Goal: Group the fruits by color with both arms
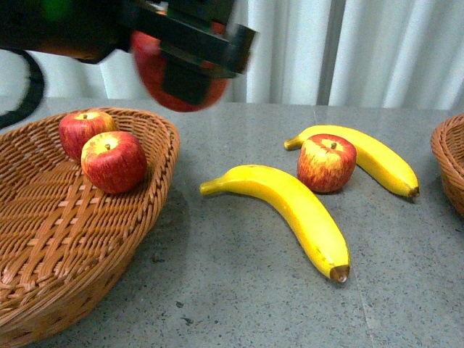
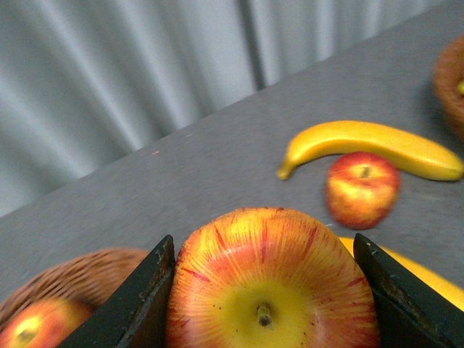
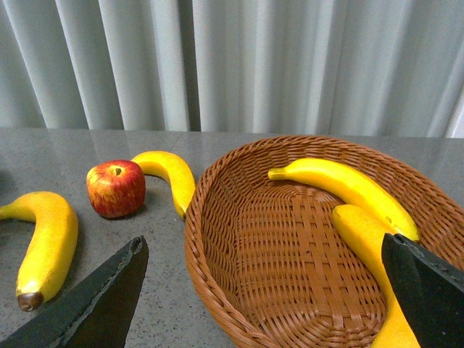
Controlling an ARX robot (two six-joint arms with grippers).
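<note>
While the left fingers (image 2: 138, 304) are clamping an apple (image 2: 268, 286) high by the basket (image 1: 168, 148), right fingers (image 3: 94, 304) gaping, dropping it is risking a bounce-out.

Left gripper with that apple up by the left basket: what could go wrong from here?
The left gripper holds the apple high near the left basket's rim; released there, it may strike the rim or the two apples inside and bounce out.
The table apple sits right beside the far banana; picking that banana could roll it.
</note>
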